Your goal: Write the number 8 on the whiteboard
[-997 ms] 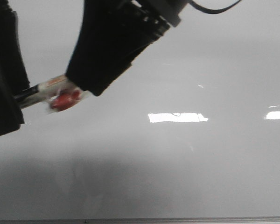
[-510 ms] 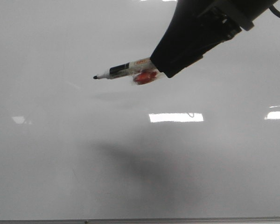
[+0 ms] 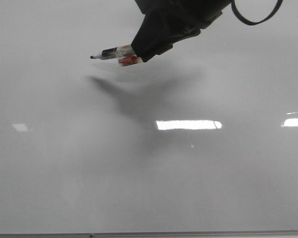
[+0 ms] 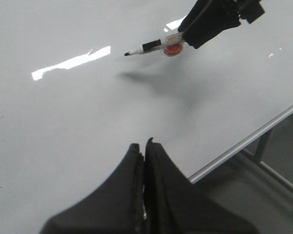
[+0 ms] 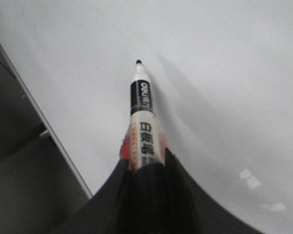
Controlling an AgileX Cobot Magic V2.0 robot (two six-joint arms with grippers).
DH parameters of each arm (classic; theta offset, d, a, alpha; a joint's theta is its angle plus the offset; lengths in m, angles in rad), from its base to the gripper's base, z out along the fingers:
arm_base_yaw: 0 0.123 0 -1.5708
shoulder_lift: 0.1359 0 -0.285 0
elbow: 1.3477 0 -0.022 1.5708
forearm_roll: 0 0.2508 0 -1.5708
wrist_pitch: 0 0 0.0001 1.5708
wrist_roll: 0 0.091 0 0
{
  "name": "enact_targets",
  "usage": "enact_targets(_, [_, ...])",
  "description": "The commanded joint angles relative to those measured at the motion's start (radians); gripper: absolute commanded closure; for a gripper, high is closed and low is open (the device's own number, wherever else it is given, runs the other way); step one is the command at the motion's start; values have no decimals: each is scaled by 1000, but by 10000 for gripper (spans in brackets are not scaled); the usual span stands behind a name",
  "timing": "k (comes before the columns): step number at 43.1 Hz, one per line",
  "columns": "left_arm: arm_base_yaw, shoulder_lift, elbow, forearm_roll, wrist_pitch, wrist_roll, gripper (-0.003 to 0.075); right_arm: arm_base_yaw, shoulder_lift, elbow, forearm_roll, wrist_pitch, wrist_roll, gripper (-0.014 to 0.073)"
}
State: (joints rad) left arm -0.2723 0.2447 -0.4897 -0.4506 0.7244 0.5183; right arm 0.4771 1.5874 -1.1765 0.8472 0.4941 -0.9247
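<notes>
A: What does the right gripper [image 3: 139, 52] hold?
B: It pinches a white-and-black marker [image 3: 111, 52] with a red blob, tip clear above the glossy pale-grey whiteboard [image 3: 198, 178].
A: The left gripper [image 4: 144, 151]?
B: Fingers pressed together, empty. No drawn 8 visible.

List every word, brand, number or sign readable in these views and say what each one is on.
"deli" in white letters on the black band of the marker, seen in the right wrist view.
Dark characters on the marker's white barrel below that: not legible enough to quote.
Orange print on the barrel in the front and left wrist views: too small to read.
The whiteboard: no number or writing visible.
</notes>
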Motion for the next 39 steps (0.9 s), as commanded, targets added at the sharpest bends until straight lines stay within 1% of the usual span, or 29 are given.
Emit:
enact_targets(1, [3, 9, -25, -33, -71, -11, 741, -5, 4, -62, 52, -62, 5, 653])
enact_targets(7, [3, 9, -25, -33, -71, -11, 741, -1, 54, -75, 69, -84, 5, 653])
enact_targets(12, [3, 9, -25, -33, -71, -11, 741, 8, 87, -75, 66, -57, 5, 653])
enact_targets(16, [3, 9, -25, -33, -69, -11, 741, 8, 101, -73, 36, -7, 5, 653])
enact_targets(19, [3, 9, -25, -33, -69, -11, 741, 2, 98, -61, 9, 0, 22, 653])
enact_targets(25, [3, 9, -25, -33, -69, -11, 741, -48, 53, -8, -75, -1, 124, 653])
enact_targets(31, [3, 9, -25, -35, -69, -11, 741, -84, 13, 71, -103, 32, 129, 653])
enact_targets(34, [3, 9, -25, -35, -69, -11, 741, -78, 18, 101, -103, 48, 129, 653])
enact_targets(39, [3, 9, -25, -35, -69, -11, 741, -31, 49, 124, -94, 19, 129, 653])
